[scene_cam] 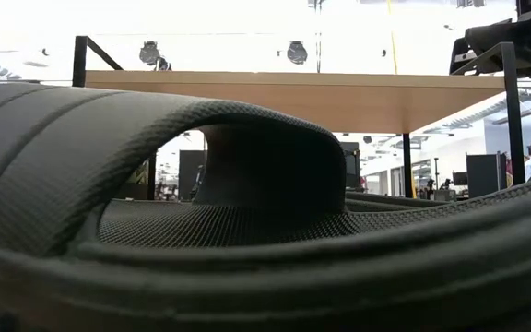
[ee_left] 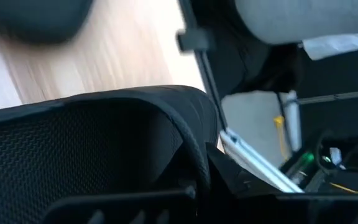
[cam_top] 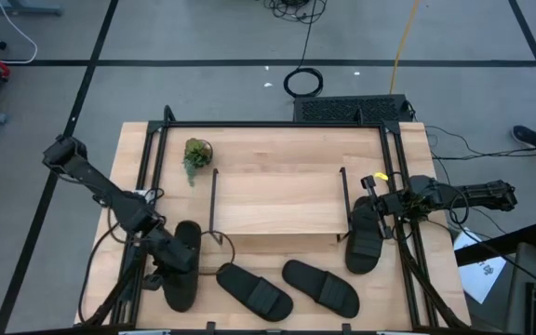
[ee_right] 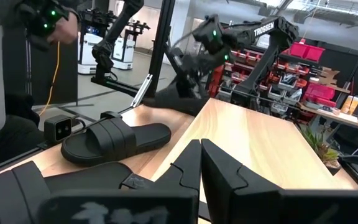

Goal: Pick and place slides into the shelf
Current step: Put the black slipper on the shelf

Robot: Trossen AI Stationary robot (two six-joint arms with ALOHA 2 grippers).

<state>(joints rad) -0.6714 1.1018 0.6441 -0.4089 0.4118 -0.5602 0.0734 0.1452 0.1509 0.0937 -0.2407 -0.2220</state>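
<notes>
Overhead, the left hand (cam_top: 161, 258) is clamped shut on a black slide (cam_top: 182, 265) at the worktop's (cam_top: 249, 149) front left. The right hand (cam_top: 377, 207) is closed, resting above another slide (cam_top: 364, 238) beside the right end of the shelf (cam_top: 277, 200). Two more slides (cam_top: 253, 289) (cam_top: 320, 286) lie flat on the worktop just in front of the shelf.

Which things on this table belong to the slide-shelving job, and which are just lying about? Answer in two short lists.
Belong to the job:
- four black slides: far-left slide, under the left hand; two middle slides; right slide, below the shut right hand
- the shelf

Just lying about:
- small potted plant
- yellow cable and coiled black cable on the floor
</notes>
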